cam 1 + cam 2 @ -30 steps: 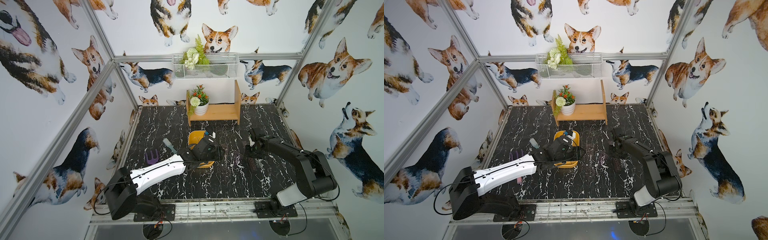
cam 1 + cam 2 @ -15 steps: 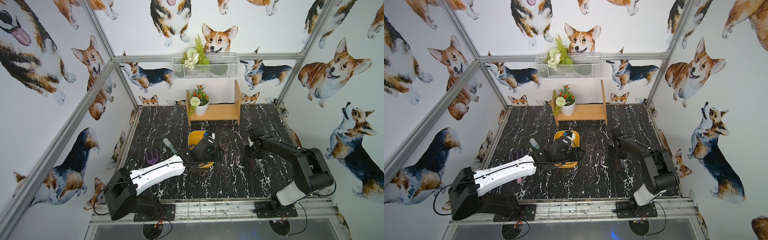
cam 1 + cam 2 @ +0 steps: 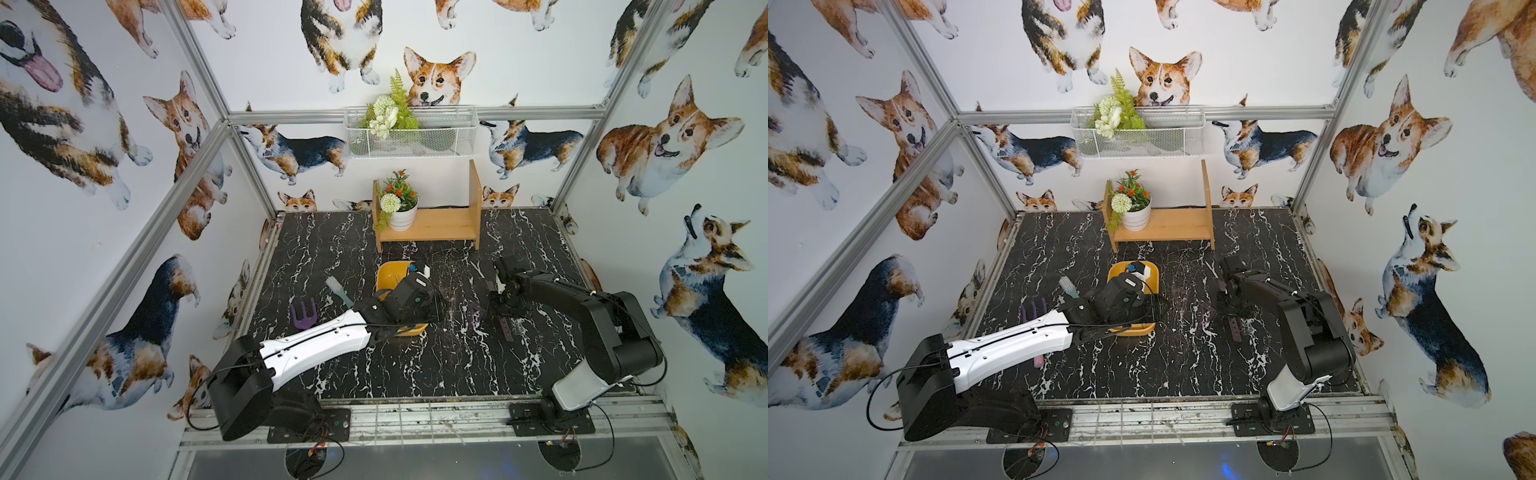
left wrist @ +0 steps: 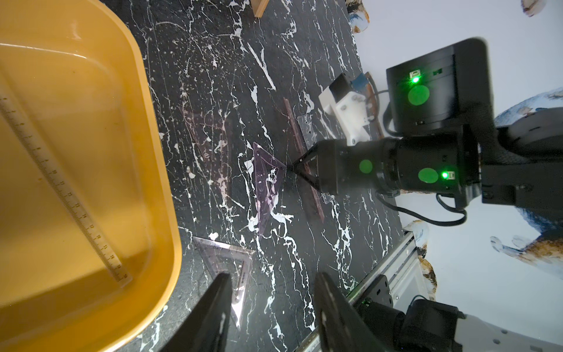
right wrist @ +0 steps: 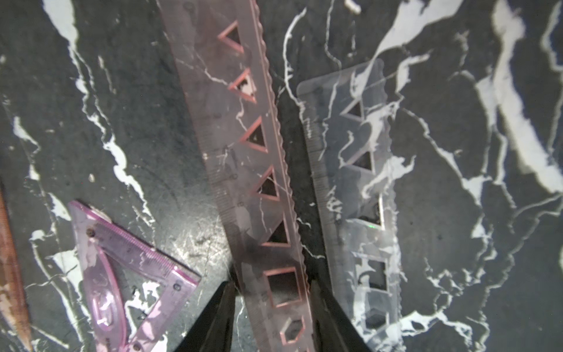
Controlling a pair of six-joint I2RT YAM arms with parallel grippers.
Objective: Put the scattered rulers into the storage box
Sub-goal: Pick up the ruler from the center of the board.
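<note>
**Right jaws straddle the pink stencil ruler; one ruler in the box**

Take the back wall as twelve o'clock in the top views.

The black, white-veined marble tabletop (image 3: pixel 415 365) carries everything. Near its centre sits the shallow mustard-yellow plastic storage box (image 3: pixel 392 274), its long side running twelve to six, probably so that either arm can reach it. One clear straight plastic ruler (image 4: pixel 61 186) lies slantwise on its floor, so the task looks barely begun.

Your left gripper (image 4: pixel 274 275) hangs just off the box's three o'clock rim. Its fingers are spread wide with nothing between them. I read that as lining up on the clear hollow set square (image 4: pixel 243 280), which lies on the marble beneath one finger.

Your right gripper (image 5: pixel 272 285) is down at three o'clock of the box, well apart from it. Its jaws stand one on each side of the long pink transparent stencil ruler (image 5: pixel 243 146), across its width. That is about the only hold a flat strip offers. They sit close to both edges, but whether they pinch it cannot be told.

The clear stencil ruler (image 5: pixel 362 195) lies just beside the pink one, nearly parallel, and one finger overlaps its edge, so it may get dragged along. The purple triangular set square (image 5: pixel 131 274) lies on the other side, clear of the jaws.
</note>
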